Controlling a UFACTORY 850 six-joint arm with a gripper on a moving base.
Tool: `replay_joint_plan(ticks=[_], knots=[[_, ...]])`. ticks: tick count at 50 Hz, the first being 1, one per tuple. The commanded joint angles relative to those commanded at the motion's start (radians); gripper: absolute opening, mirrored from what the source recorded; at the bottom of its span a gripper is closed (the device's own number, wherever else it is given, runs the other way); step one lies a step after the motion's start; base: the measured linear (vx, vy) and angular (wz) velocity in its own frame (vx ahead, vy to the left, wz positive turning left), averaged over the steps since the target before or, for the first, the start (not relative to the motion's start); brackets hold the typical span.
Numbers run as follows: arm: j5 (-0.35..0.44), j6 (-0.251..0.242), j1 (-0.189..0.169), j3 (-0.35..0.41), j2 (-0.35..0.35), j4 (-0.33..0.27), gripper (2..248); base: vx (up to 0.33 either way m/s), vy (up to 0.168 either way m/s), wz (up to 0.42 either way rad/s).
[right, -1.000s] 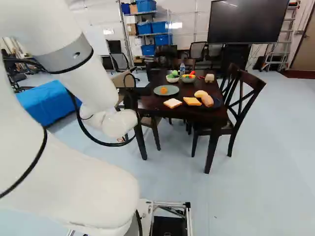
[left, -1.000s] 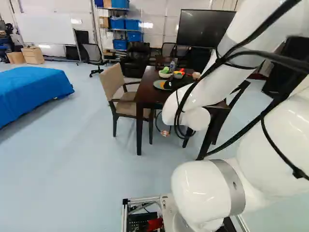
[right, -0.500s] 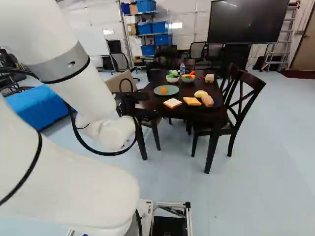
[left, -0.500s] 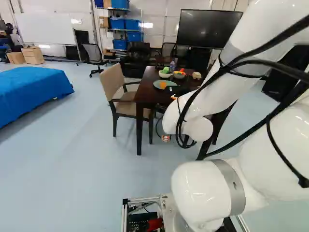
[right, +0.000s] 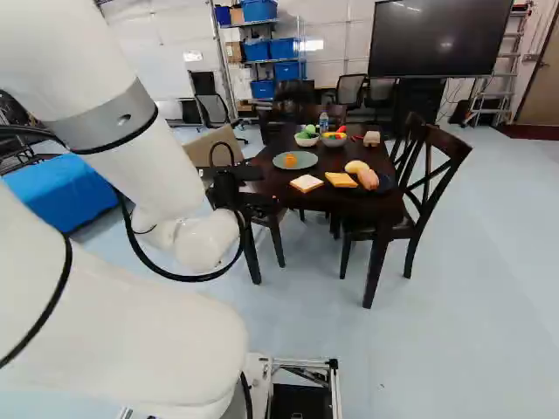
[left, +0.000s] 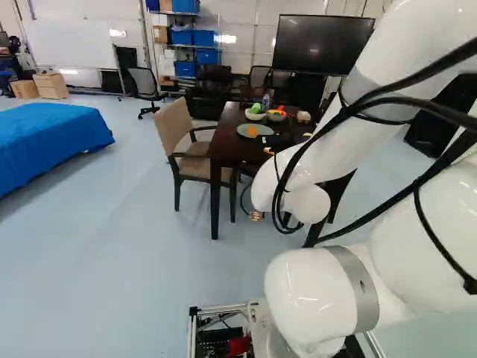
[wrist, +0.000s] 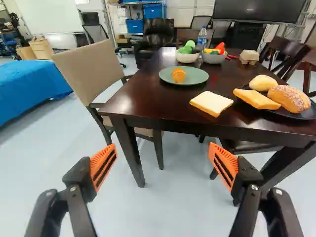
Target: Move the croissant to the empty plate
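Compared with a second ago, the white jointed arm (right: pixel 144 166) has barely moved, and the black two-fingered gripper with orange pads (right: pixel 269 188) is still around the dark brown wooden table's near corner in the right base view, by the beige-backed chair (wrist: pixel 89 64). The food and dishes lie where they lay (the base has held its place too). The gripper's fingers stand widely spread in the wrist view.

The small orange curled croissant (wrist: pixel 178 75) rests on the round green plate (wrist: pixel 197 76), near its middle. It looks glossy, plump and rounded (its finer shape is too small to tell).

Counted, there is one croissant and there are two plates, the second being the black plate (wrist: pixel 307 114). That one bears three pieces: one smooth yellow oval bun (wrist: pixel 263 83), one speckled brown loaf (wrist: pixel 289 98) and one flat orange-yellow slice (wrist: pixel 256 99). One white bread slice with an orange crust (wrist: pixel 211 102) lies on the table between the plates. Beyond stand two bowls, one cream (wrist: pixel 186 58) and one grey (wrist: pixel 213 59), one clear bottle (wrist: pixel 202 35) and one small beige carton (wrist: pixel 249 57).
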Motion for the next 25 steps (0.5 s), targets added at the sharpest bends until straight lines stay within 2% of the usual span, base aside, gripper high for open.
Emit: replay_joint_plan(ticks=[25], knots=[[0.000, 0.000, 0.000, 0.000, 0.000, 0.000, 247, 0.000, 0.000, 0.000]])
